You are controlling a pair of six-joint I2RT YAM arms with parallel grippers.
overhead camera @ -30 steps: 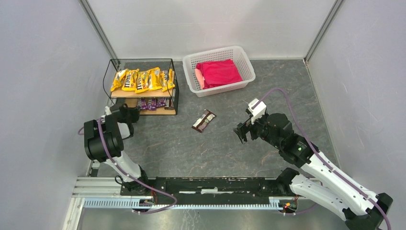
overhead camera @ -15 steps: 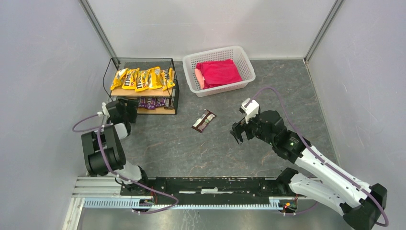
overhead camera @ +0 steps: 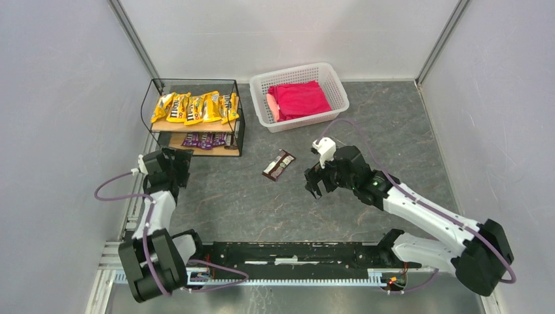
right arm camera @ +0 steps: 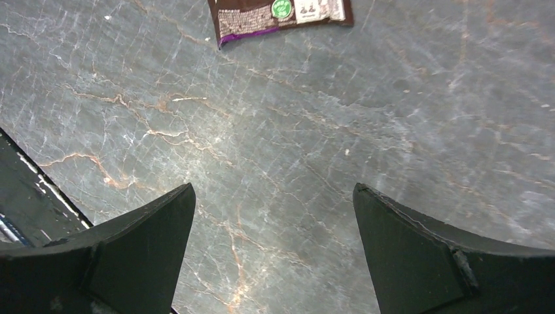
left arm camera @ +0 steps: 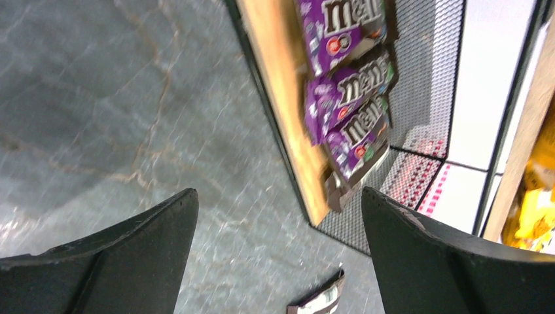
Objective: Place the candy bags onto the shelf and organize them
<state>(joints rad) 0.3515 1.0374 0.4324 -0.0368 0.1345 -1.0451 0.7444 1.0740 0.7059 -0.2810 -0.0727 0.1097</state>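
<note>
The black wire shelf stands at the back left. Several yellow candy bags lie in a row on its upper board. Several purple bags lie on its lower board, also in the left wrist view. One dark brown bag lies face down on the table in the middle, seen in the right wrist view and partly in the left wrist view. My left gripper is open and empty just in front of the shelf. My right gripper is open and empty, right of the loose bag.
A white perforated basket holding a red cloth stands at the back, right of the shelf. Grey walls close in the table on three sides. A black rail runs along the near edge between the arm bases.
</note>
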